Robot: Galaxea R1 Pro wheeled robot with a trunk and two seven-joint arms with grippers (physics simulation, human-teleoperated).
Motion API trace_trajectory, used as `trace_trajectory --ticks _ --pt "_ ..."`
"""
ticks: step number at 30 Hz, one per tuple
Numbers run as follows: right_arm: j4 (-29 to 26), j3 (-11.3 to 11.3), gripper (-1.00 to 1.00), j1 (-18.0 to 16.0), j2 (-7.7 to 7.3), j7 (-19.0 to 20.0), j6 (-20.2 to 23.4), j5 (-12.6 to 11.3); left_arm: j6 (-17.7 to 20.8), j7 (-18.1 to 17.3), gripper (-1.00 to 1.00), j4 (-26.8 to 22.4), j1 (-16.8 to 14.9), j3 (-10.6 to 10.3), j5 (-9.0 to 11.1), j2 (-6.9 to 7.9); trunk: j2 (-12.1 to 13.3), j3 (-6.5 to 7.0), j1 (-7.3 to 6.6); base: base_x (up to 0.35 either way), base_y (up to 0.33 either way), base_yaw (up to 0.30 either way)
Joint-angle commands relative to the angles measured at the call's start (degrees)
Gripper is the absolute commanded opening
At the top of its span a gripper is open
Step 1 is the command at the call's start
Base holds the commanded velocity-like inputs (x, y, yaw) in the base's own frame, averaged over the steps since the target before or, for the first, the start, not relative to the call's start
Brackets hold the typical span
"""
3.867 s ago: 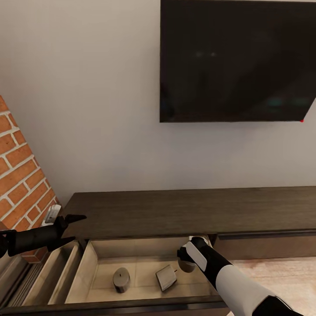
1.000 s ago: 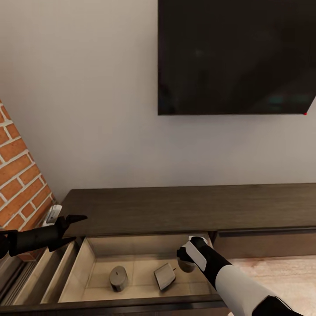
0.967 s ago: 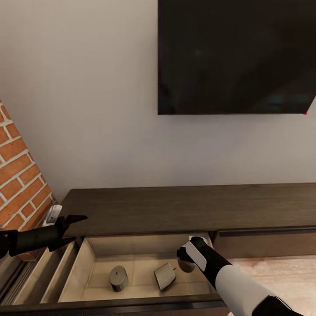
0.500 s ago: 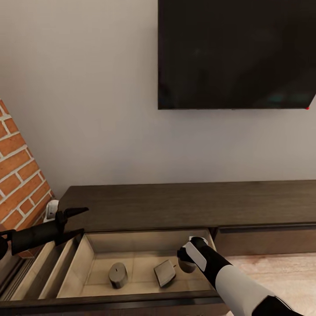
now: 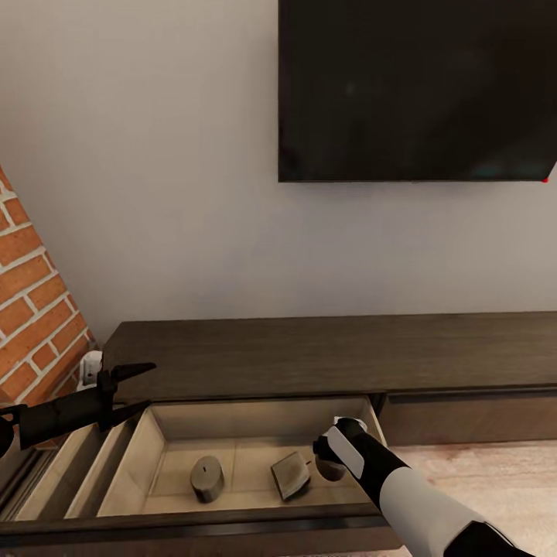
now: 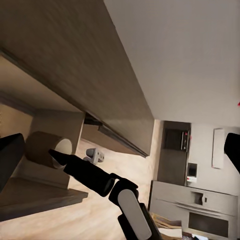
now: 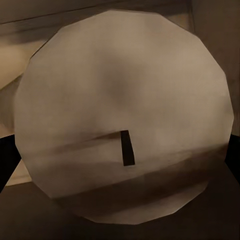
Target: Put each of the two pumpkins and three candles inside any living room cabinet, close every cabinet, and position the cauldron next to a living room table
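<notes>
The long dark-brown cabinet [image 5: 325, 352] stands against the wall with one drawer [image 5: 247, 422] pulled out, its inside pale tan. Two grey candles lie in that drawer: one upright [image 5: 207, 477], one tipped over [image 5: 292, 474]. My right gripper [image 5: 329, 463] hangs over the drawer's right end, shut on a third candle [image 5: 333, 470]. In the right wrist view this candle's round top and wick [image 7: 122, 125] sit between the dark fingertips [image 7: 5, 165]. The left wrist view shows the same candle [image 6: 47, 150] at the tip of my right arm. My left gripper [image 5: 143, 388] is open, above the cabinet's left end.
A black wall TV [image 5: 418, 89] hangs above the cabinet. A brick fireplace [image 5: 31, 309] rises at the left. Narrow compartments of the open drawer [image 5: 70, 480] lie at its left, under my left arm. A closed drawer front [image 5: 472, 418] and light wood floor [image 5: 495, 480] are at the right.
The whole picture has shifted, so the camera has moved: the TV sits higher and the cabinet and drawer have slid up. The candle stays in my right gripper. Both arms hold their pose.
</notes>
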Motion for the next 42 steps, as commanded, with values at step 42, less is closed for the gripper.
trace_trajectory --ticks 42 --pt "0.09 0.45 -1.00 -0.06 -0.15 -0.40 -2.29 -0.56 0.10 0.60 1.00 -0.04 -0.05 -0.10 0.58 0.00 -13.68 -6.16 7.46 0.000 0.000 0.000"
